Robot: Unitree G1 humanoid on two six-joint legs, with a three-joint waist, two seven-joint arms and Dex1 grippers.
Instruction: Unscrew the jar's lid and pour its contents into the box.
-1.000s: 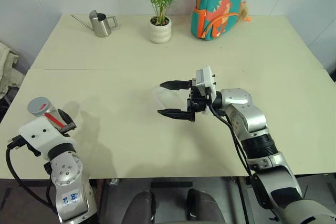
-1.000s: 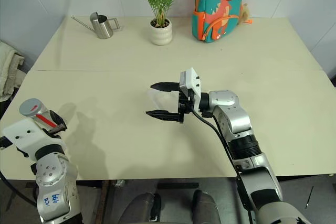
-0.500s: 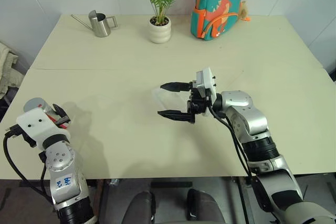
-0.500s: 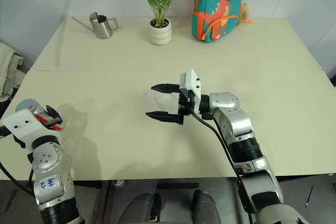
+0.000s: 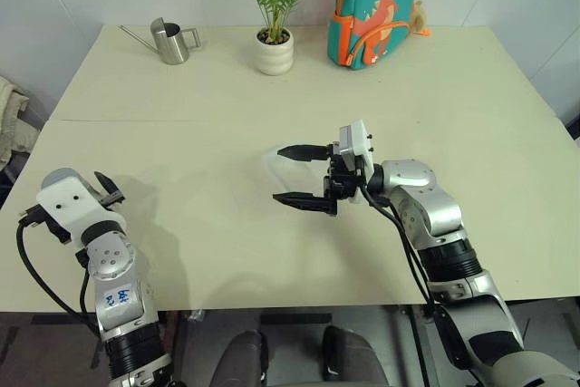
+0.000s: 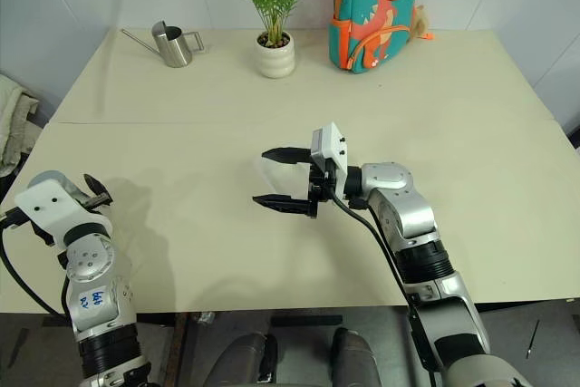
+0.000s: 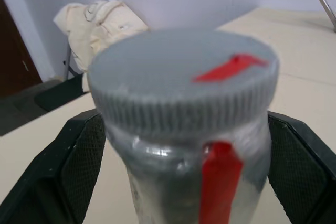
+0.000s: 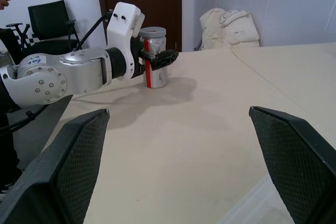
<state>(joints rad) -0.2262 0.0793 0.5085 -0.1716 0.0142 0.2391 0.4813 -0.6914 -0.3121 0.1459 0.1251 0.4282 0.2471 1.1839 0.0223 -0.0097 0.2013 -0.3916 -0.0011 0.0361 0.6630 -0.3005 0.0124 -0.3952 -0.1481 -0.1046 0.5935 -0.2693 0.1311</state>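
The left gripper [image 8: 157, 57] sits at the table's [image 5: 272, 106] near left corner, its fingers clamped around the jar [image 7: 184, 182], which stands upright on or just above the table top close to the left edge; whether it touches the surface cannot be told. The grey lid [image 7: 184, 85] with its red mark is on the jar. The right gripper [image 5: 299, 174] hovers over the middle of the table, pointing toward the left edge, its fingers spread wide with nothing between them. The stretch of table between the two grippers is bare but for a clear box below the right gripper's fingertips. Along the far edge stand a steel watering can [image 5: 172, 41], a potted plant [image 5: 275, 43] and a backpack [image 5: 376, 11], well apart from both grippers.
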